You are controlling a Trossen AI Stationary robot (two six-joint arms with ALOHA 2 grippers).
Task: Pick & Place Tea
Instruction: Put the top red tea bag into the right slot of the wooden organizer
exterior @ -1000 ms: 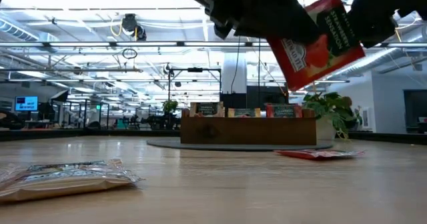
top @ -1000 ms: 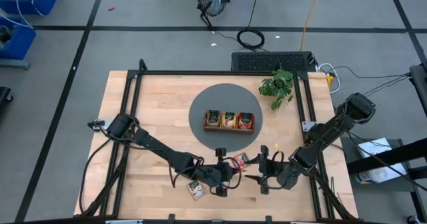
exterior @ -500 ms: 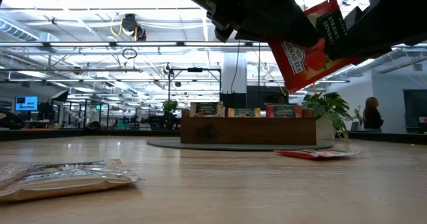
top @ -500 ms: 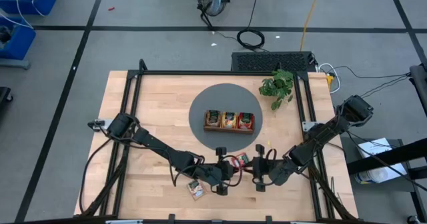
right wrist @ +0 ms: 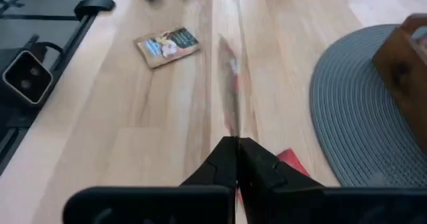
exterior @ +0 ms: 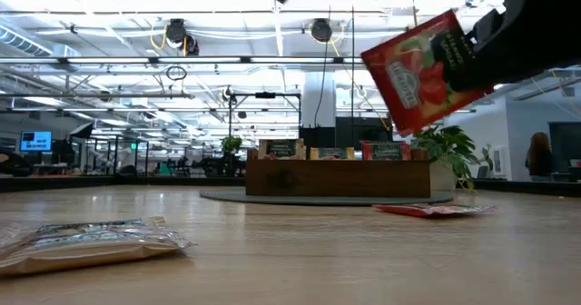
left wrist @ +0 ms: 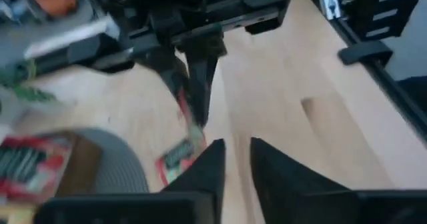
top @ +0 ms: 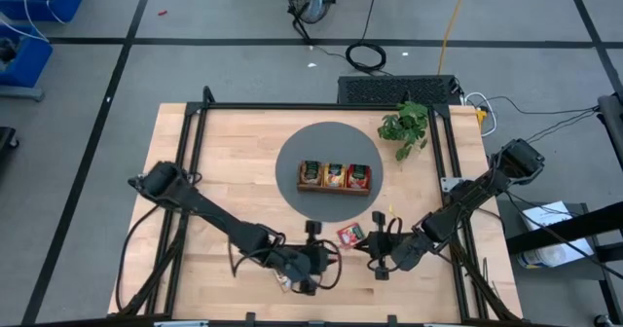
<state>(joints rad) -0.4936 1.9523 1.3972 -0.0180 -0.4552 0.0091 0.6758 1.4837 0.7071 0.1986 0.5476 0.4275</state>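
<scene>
Now we see the right end effector (top: 374,252) near the table's (top: 224,162) front edge, closed on a red tea sachet (exterior: 425,72) and holding it tilted in the air, clear of the wood. In the right wrist view the sachet shows edge-on between the pinched fingers (right wrist: 257,163). Our left end effector (top: 313,269) sits just beside it, fingers slightly parted and holding nothing. Another red sachet (top: 349,234) lies flat on the table between the right end effector and the grey mat (top: 331,137). A pale sachet (exterior: 86,241) rests on the wood by the left end effector. On the mat stands the wooden tray (top: 334,176), with sachets upright in its three compartments.
</scene>
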